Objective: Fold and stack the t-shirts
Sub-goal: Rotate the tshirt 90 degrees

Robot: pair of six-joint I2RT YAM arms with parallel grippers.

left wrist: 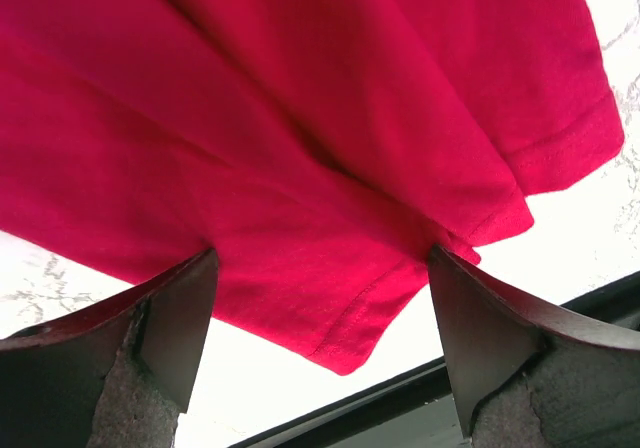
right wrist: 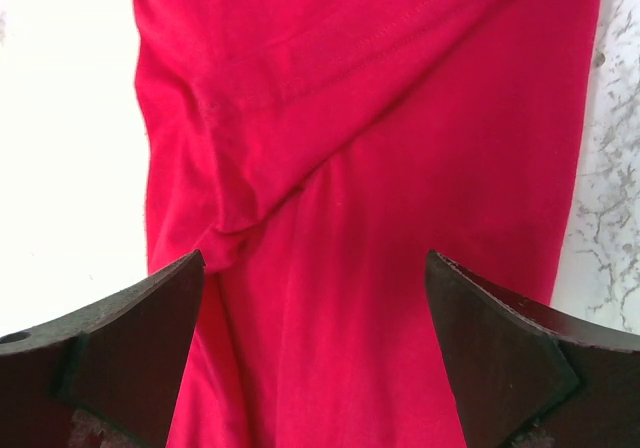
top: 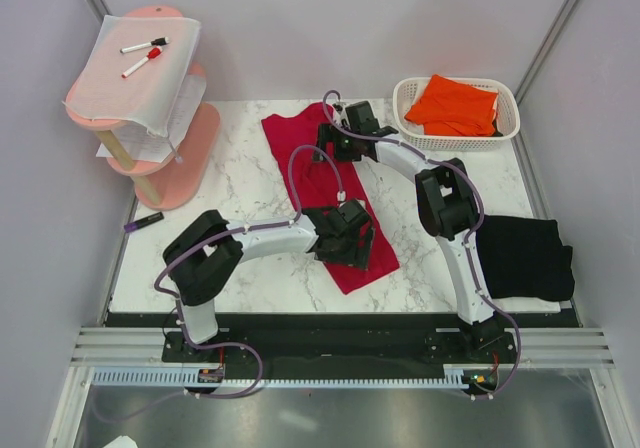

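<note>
While both arms crowd over the crimson shirt point(top: 290, 148), a long rumpled strip on the marble table point(top: 232, 183), they hide most of its middle from above. The left gripper point(top: 350, 236) sits at its near end and the right gripper point(top: 335, 143) at its far end, both with jaws spread wide and pinching nothing. To the shirt's right lies the black shirt point(top: 520, 256), and farther back the orange shirt point(top: 455, 105) sits in a white basket point(top: 505, 133). To its left are a pink stand point(top: 180, 173) and a purple marker point(top: 143, 222).
</note>
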